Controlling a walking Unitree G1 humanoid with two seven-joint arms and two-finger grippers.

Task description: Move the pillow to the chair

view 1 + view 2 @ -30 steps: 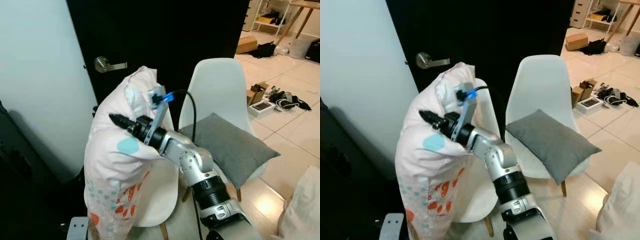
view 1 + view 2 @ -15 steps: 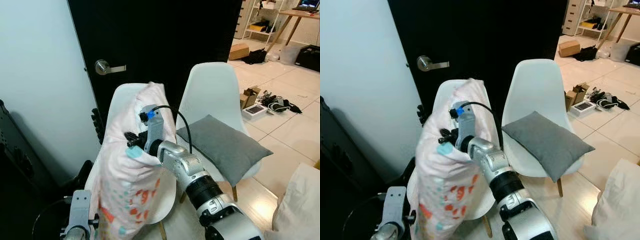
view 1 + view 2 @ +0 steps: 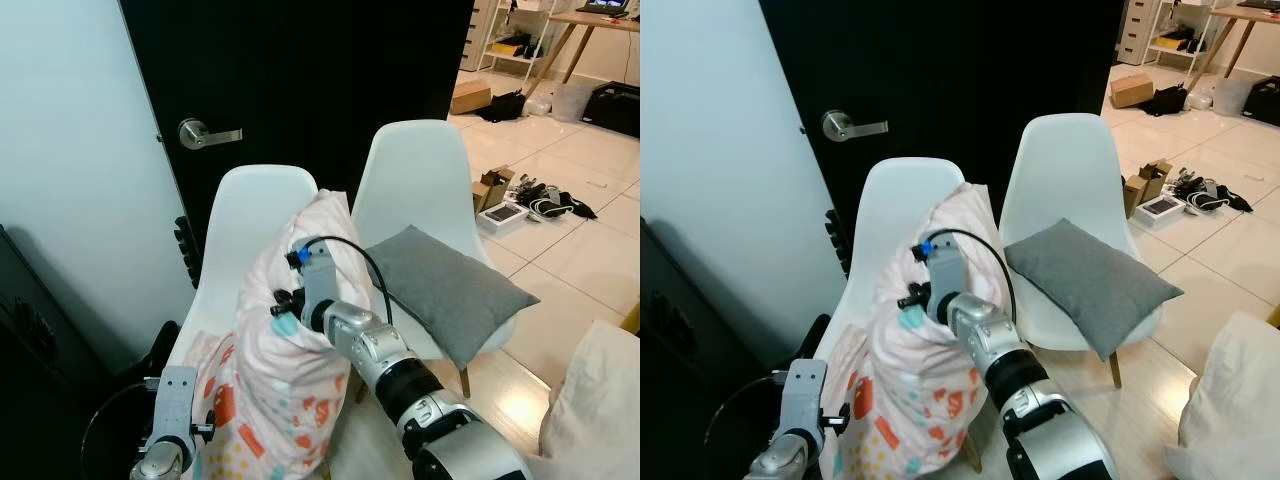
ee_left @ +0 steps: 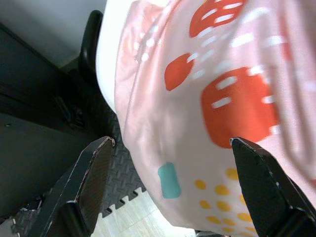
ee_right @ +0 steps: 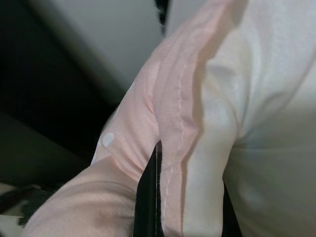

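Left end effector: fingers spread wide, holding nothing; the pillow's lower bulge sits between them, apparently without contact. In the head views it hangs low, below and beside the pillow's bottom corner.
Right end effector: fingers clamped on a fold of the pillow's cover, seen pinched between them in the right wrist view. Grip is on fabric only, about mid-height on the pillow.
Pillow: pink-white with orange and teal spots; stands upright and leaning on the near chair, its top against the chair back beyond the right end effector, its bottom bulging past the seat's front edge towards the left end effector.
Near chair: white shell, directly behind the pillow; the seat is mostly hidden, so how much of the pillow it carries cannot be told.
Risk 1: on release the pillow may tip forward off the seat, since its bulk appears to overhang the front edge.
Risk 2: the pinched fold could drag with the fingers when they withdraw and pull the pillow off.
Risk 3: the cable looping over the right wrist lies against the pillow top and may snag.
Grey cushion: on the second chair, beyond and to the right of the right end effector, just beside the pillow; a sideways lean could nudge it.
Door: black, behind both chairs, well apart.
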